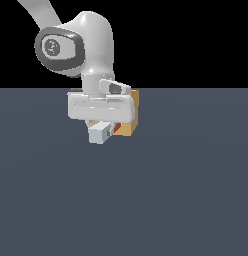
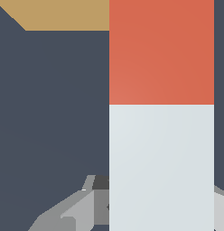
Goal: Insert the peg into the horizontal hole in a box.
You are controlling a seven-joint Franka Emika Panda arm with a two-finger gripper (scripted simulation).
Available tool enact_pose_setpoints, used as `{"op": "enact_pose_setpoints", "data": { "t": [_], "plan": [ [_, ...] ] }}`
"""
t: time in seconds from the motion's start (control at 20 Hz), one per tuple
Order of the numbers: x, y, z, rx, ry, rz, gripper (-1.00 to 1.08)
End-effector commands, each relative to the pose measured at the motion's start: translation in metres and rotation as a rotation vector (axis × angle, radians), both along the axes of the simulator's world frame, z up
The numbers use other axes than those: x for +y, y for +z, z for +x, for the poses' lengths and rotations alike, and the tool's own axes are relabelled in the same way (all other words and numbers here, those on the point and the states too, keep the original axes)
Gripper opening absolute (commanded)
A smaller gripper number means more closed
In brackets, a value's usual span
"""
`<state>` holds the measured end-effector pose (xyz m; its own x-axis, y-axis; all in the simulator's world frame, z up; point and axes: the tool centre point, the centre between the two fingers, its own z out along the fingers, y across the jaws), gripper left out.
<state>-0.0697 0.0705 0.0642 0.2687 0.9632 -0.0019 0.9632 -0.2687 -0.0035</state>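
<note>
— Pale end of the peg is seen nearest, clamped in the closed gripper. And the box?
— Just beside, at 1 o'clock. The hole is hidden; the red tip should be kept level and aligned before being pushed.

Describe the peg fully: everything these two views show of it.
The peg is a square-sectioned bar with plain matte faces, pale grey-white along one stretch and red-orange at the other end. The gripper holds it on the pale part, above the dark floor. In the exterior view its pale end faces the camera and its red end points toward the tan box behind. Whether the tip has reached the box is hidden.
</note>
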Motion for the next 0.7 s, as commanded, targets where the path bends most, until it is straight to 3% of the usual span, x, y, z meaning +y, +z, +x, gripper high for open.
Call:
{"op": "enact_pose_setpoints", "data": {
  "t": [0.0, 0.4, 0.65],
  "plan": [
    [0.011, 0.002, 0.003, -0.004, 0.002, 0.001, -1.0],
    [0.067, 0.003, 0.019, -0.006, 0.002, 0.001, -1.0],
    [0.086, 0.003, 0.024, -0.007, 0.002, 0.001, -1.0]
  ]
}}
